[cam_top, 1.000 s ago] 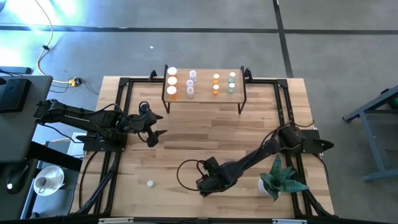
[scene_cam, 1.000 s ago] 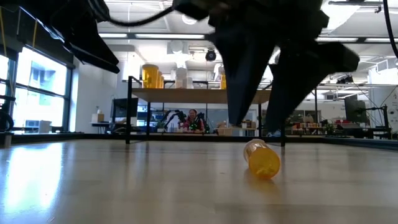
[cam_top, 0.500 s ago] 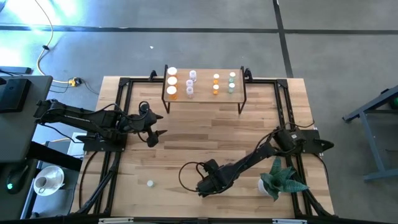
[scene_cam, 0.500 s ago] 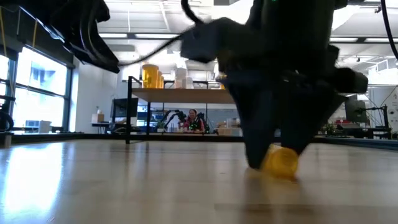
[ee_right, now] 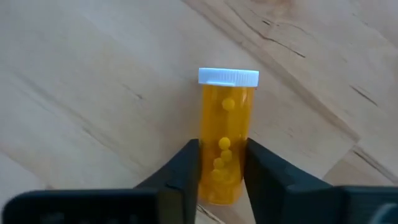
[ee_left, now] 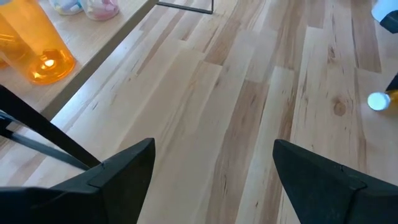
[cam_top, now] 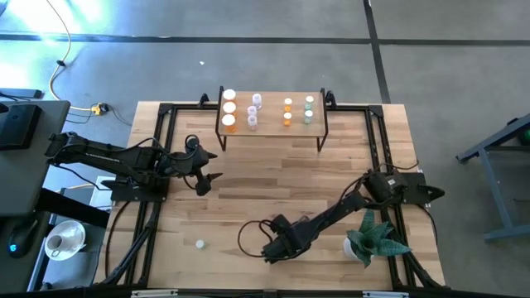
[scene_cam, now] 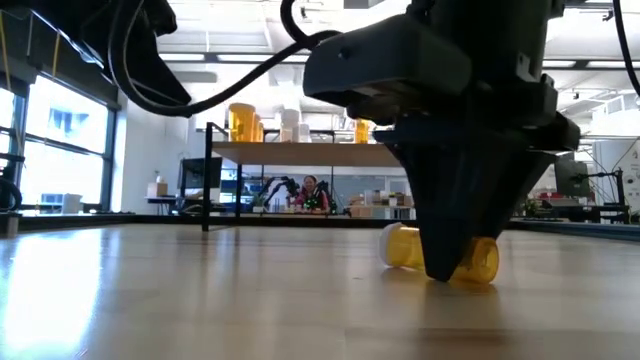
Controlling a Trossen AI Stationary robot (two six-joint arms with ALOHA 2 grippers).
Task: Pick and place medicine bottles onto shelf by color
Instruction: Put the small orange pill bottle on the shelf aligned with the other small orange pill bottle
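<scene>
Medicine bottles: most stand on the shelf [cam_top: 272, 132] at the top middle of the high view, big orange ones at its left end, then pale lilac, small orange, pale green.
Orange bottle [ee_right: 224, 134]: it lies on its side on the table [cam_top: 248, 186], low and a bit right of the middle in the high view. Its white cap points away from the wrist camera.
Right gripper [ee_right: 222, 163]: it is down at the table, with a finger touching each side of the orange bottle. The bottle is not lifted yet.
Left gripper [ee_left: 211, 165]: it waits near the shelf at the left of the high view, fingers wide apart and holding nothing.
White-capped bottle [cam_top: 199, 243]: it sits alone at the lower left of the table.
Done: most bottles look sorted.
Left to do: I think two bottles still need to go up.
</scene>
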